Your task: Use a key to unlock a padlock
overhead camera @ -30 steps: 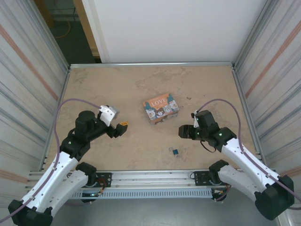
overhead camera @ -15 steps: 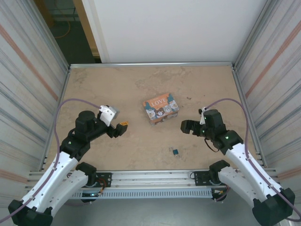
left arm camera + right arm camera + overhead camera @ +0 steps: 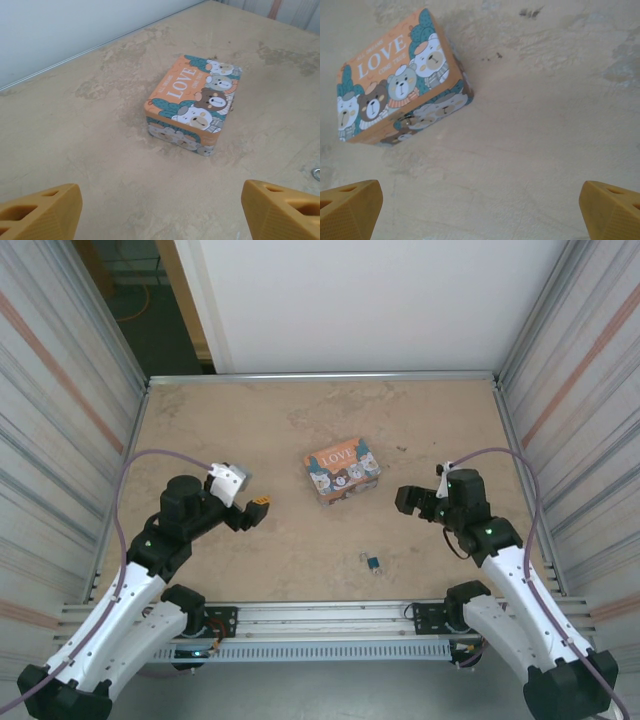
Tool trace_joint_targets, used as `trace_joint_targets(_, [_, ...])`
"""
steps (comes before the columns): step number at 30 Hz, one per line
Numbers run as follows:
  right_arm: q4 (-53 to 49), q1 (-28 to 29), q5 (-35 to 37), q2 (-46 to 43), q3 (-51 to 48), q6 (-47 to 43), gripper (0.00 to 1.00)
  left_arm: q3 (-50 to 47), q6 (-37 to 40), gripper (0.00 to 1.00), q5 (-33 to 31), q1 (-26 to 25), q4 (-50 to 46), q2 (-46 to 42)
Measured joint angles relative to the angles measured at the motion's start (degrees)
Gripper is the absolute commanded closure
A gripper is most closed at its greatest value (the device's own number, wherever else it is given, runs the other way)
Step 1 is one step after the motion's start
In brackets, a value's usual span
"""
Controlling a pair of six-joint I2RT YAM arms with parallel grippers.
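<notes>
**Blue padlock (image 3: 373, 563) lies loose on the table (image 3: 250, 430)**

We see the padlock at 5 o'clock from the LOVE box (image 3: 342, 470), well apart from it. Our left gripper (image 3: 258, 506) hangs at 8 o'clock of the box, our right gripper (image 3: 405, 500) at 4 o'clock. Both spread their orange fingers (image 3: 40, 212) wide, and neither has hold of anything.

Top camera: I look steeply down from high behind the left pincer (image 3: 258, 506) and right pincer (image 3: 404, 501), whole table (image 3: 250, 430) in frame. Each wrist camera rides close behind its own pincer, facing forward and down — both share the picture box (image 3: 192, 102) ahead, seen from opposite sides.
</notes>
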Motion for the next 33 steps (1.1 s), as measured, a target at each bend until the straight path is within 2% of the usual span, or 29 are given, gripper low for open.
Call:
trace_joint_targets(6, [0.24,-3.67,0.0,0.94,0.02,-2.32,0.01,0.42,-2.73,0.01,-7.58,0.0,-2.56,-0.42])
trace_joint_targets(12, [2.34,-7.13,0.24,1.4,0.02,-4.09,0.01,0.85,-8.0,0.01,-17.09,2.47,-3.43,1.97])
trace_joint_targets(22, [6.49,-15.08,0.26,2.56,0.35,-8.66,0.01,-0.07,-15.63,0.01,-19.8,14.51,4.0,10.91])
trace_joint_targets(27, [11.28,-19.04,1.14,3.43,-0.28,-11.34,0.01,-0.52,-15.98,0.01,-21.49,15.47,9.42,15.5])
trace_joint_targets(33, [20.26,-19.89,3.8,4.09,-6.75,-15.28,0.01,-3.82,-16.33,0.01,-24.35,15.47,16.26,19.56])
